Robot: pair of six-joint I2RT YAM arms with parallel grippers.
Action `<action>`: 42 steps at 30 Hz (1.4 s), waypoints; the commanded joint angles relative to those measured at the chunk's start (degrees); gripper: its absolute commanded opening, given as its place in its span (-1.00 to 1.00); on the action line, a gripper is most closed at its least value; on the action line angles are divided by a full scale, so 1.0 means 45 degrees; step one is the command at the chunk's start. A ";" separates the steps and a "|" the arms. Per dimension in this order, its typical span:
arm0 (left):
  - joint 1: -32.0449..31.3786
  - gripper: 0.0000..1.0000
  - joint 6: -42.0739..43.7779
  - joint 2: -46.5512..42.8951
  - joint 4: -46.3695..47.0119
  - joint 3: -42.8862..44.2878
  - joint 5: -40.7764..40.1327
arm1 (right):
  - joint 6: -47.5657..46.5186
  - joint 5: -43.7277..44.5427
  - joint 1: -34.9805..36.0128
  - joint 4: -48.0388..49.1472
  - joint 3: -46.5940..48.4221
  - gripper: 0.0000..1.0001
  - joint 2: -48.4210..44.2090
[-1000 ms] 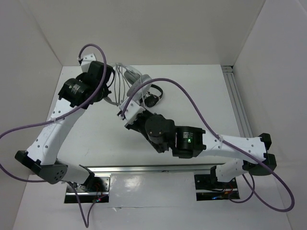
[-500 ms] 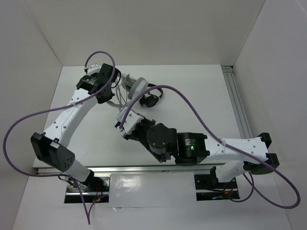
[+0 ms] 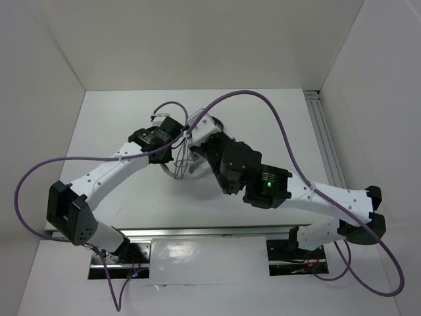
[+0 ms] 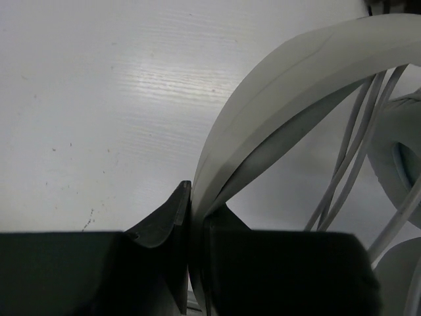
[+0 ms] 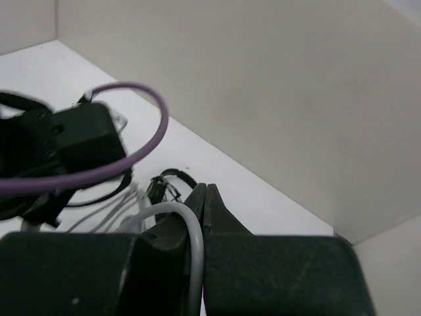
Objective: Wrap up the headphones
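The white and light-grey headphones are held up over the table's centre, mostly hidden under both arms in the top view; part of the headband (image 3: 179, 172) shows. My left gripper (image 3: 171, 146) is shut on the wide white headband (image 4: 283, 72), which arcs up and right from the jaws (image 4: 195, 201). Thin grey cable strands (image 4: 355, 141) and an ear cup (image 4: 395, 155) hang to the right. My right gripper (image 3: 197, 131) sits just beyond it, its jaws (image 5: 206, 191) shut on the grey cable (image 5: 192, 230), which loops out to the left.
Smaller black headphones (image 5: 164, 186) lie on the table just past my right gripper. The left wrist (image 5: 79, 141) and its purple cable (image 5: 141, 89) are close on the right gripper's left. White walls enclose the table; a rail (image 3: 325, 141) runs along the right side.
My left arm has swung from the far left toward the centre and nearer, carrying the headphones. My right gripper has moved farther back and right, with the cable in it.
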 commanded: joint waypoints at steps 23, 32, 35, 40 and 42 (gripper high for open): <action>-0.3878 -1.00 0.2683 -0.1781 0.1002 -0.3204 0.1843 | -0.7858 0.0550 -0.3668 0.8283 0.0702 -1.00 0.0765; -0.4717 -1.00 0.3054 -0.4143 -0.0364 -0.2288 0.2977 | -0.2512 -0.1186 -0.6614 0.3910 0.0155 -1.00 0.0649; -0.4718 -1.00 0.3054 -0.4962 -0.1026 -0.1723 0.2822 | -0.0342 -0.2939 -0.7708 0.2387 0.0039 -1.00 0.0532; -0.4718 -1.00 0.2568 -0.5355 -0.2120 -0.0258 0.1186 | 0.1515 -0.4232 -0.8981 0.1720 -0.0314 -1.00 0.0705; -0.4718 -1.00 0.2449 -0.5357 -0.2239 0.0309 0.0771 | 0.2374 -0.4780 -0.9565 0.1329 -0.0449 -1.00 0.0900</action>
